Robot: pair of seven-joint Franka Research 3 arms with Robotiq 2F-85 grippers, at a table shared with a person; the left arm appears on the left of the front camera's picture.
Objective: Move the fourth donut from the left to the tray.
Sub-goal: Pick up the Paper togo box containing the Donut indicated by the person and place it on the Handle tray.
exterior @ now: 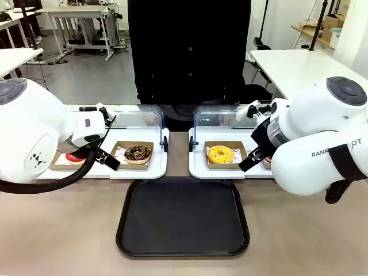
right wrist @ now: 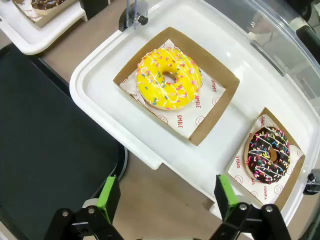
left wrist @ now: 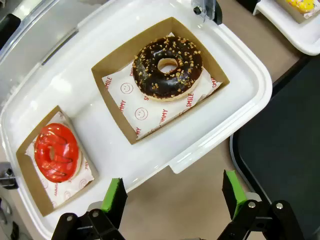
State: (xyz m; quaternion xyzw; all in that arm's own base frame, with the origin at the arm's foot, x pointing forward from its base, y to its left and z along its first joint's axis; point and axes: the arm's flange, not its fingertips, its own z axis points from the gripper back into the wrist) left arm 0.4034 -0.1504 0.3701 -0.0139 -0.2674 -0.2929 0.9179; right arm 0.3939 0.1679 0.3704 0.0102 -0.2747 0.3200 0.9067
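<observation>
The fourth donut (right wrist: 270, 155), dark chocolate with pink and white streaks and sprinkles, lies in its brown cardboard holder at the lower right of the right wrist view. In the front view my right arm hides it. My right gripper (right wrist: 166, 192) hangs open above the table edge beside the white display tray, holding nothing, with the donut off to its right. The black tray (exterior: 183, 217) lies empty in the middle of the table's near side, and also shows as the black tray (right wrist: 45, 135). My left gripper (left wrist: 174, 192) is open over the left display tray's front edge.
The right white display tray (right wrist: 150, 150) also holds a yellow donut (exterior: 221, 154). The left display tray (exterior: 144, 171) holds a plainer chocolate donut (exterior: 138, 153) and a red donut (left wrist: 56, 151). Both clear lids stand raised. A person in black stands at the far side.
</observation>
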